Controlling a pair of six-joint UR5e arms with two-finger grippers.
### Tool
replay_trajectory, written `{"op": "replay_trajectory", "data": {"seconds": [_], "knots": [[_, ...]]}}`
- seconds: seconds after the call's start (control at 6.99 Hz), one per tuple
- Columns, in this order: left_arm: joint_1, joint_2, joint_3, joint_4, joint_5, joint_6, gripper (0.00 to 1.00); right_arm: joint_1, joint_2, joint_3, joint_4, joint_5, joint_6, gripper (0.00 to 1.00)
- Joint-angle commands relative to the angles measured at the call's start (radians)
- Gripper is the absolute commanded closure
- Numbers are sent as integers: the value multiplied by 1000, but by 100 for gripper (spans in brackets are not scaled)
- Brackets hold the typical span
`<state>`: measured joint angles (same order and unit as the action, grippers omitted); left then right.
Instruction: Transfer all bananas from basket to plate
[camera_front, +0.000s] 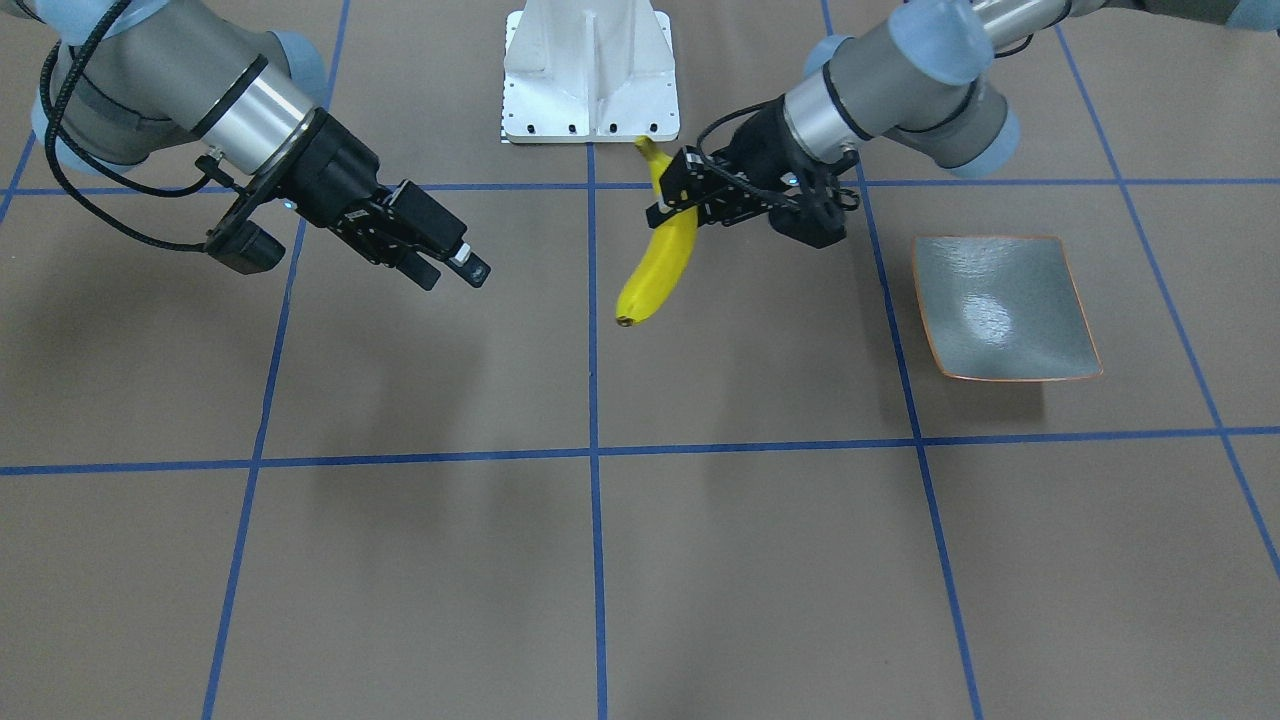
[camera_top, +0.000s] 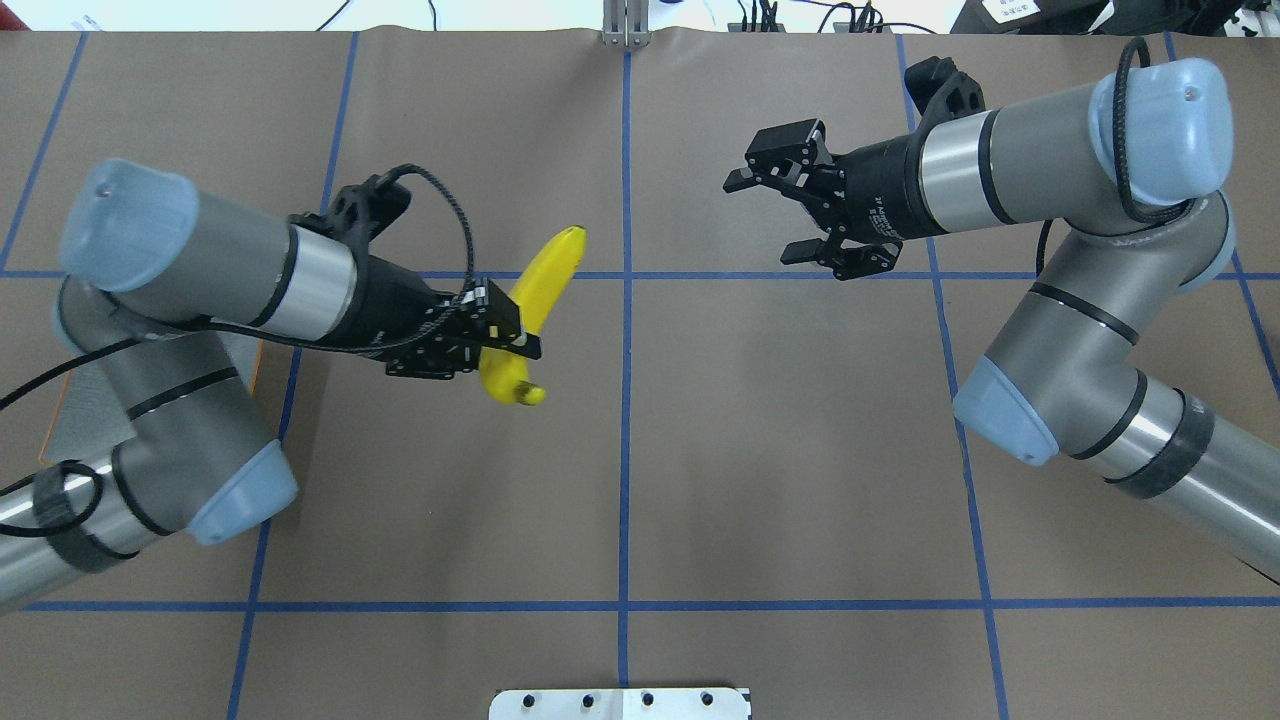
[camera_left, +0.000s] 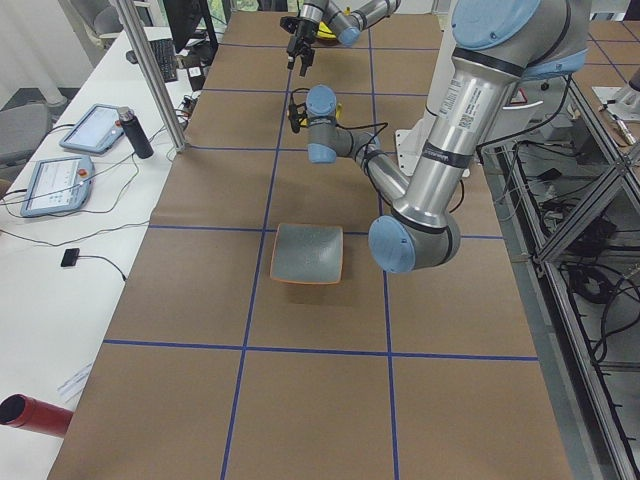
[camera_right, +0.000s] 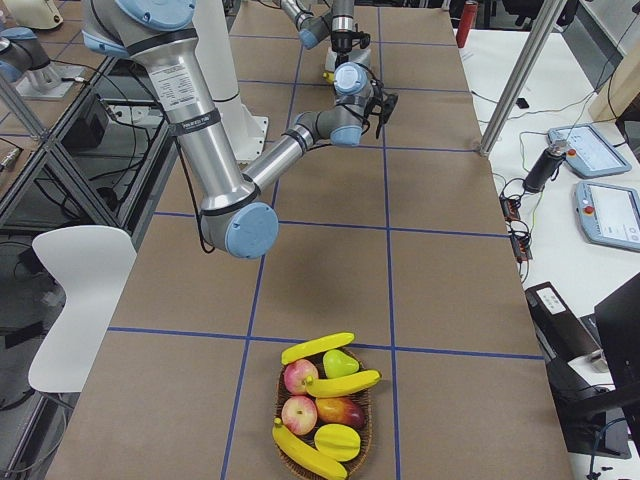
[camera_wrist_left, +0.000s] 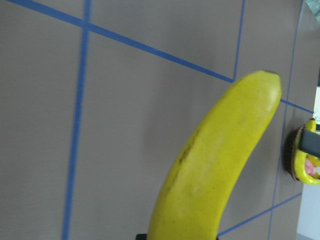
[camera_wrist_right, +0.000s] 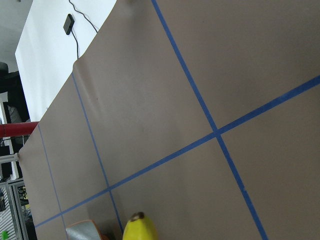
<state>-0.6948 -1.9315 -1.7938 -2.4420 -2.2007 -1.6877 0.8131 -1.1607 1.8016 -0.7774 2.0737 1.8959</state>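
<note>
Banana (camera_front: 662, 262) pinched in left gripper (camera_front: 690, 192), held clear of the table (camera_front: 400, 560) near its centre line, just in front of the white robot base (camera_front: 590, 75); the jaws clamp it off-centre, toward the stem end, so the longer part sticks out free. Right gripper (camera_top: 772, 215) spread and empty, well apart from the banana. Plate (camera_front: 1005, 305) bare, on the robot's left side, apart from the held banana; wicker basket (camera_right: 325, 432) at the table's right end holds three more bananas (camera_right: 318, 347) among red apples (camera_right: 300, 377) and other fruit.

Likely failure modes from here:
- off-centre pinch on a glossy, curved skin; a fast swing toward the plate could let the banana pivot or slide out of the jaws, landing it on the table short of the plate;
- plate is small with upturned corners and the banana looks about as long as it; released crosswise or from height, it could rock on the rim and roll off;
- four have to fit; a sloppy first placement leaves little room, and later ones would probably stack and slip;
- in the overhead view the plate sits mostly under the left arm (camera_top: 200, 260); the fold-back reach looks tight, and a clipped rim would shove the plate.
</note>
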Motion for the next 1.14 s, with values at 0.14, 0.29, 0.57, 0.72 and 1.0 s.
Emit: {"op": "replay_trajectory", "data": {"seconds": [0.14, 0.29, 0.57, 0.72, 1.0], "knots": [[-116, 308, -49, -9, -2, 0, 100, 60, -50, -16, -5, 6, -11, 0], [-138, 372, -64, -9, -2, 0, 100, 61, -50, -22, -3, 6, -21, 0], [-199, 451, -72, -11, -8, 14, 100, 66, -59, -30, -2, 5, -28, 0], [-201, 457, -56, -9, 1, 16, 100, 64, -69, -30, 1, 3, -28, 0], [-209, 477, -7, -9, 18, 17, 100, 64, -71, -36, 3, -3, -29, 0]]}}
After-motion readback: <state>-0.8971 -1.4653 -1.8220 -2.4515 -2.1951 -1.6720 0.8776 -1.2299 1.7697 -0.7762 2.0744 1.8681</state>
